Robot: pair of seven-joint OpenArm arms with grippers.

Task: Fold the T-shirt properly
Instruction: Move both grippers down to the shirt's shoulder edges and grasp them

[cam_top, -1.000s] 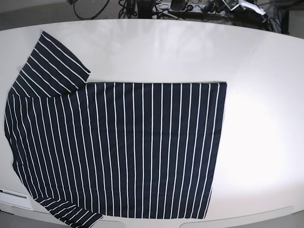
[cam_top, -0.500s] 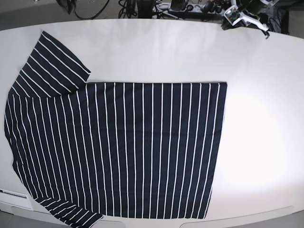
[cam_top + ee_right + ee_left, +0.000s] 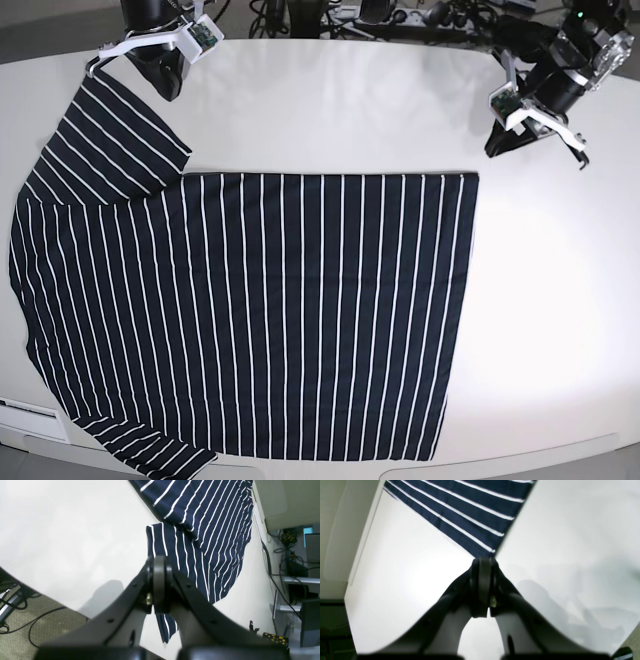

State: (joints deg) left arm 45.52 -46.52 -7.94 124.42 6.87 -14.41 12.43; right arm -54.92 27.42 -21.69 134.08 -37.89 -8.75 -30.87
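A broad white tabletop [image 3: 330, 110] with a rounded far edge fills the base view, glare washing out its right half. At its near edge the dark navy short-sleeved T-shirt with thin white stripes [image 3: 260, 310] lies spread flat, covering the left and middle of the table; only the tip of its near sleeve runs off the bottom of that view. The far sleeve angles up toward the table's far left corner. Farther back, the right gripper [image 3: 170, 88] hangs over that sleeve's outer end, and the left gripper [image 3: 493, 150] hangs just beyond the shirt's far right corner. In the wrist views each pair of black jaws stands pressed together with nothing between them; the left gripper's own tips cover the shirt corner behind them, and whether they touch the cloth cannot be told. Beyond the table, black cables [image 3: 300, 15] and dark equipment crowd the back, cut off by the top edge. The right wrist view shows beige carpet [image 3: 15, 630] with trailing wires below the table.
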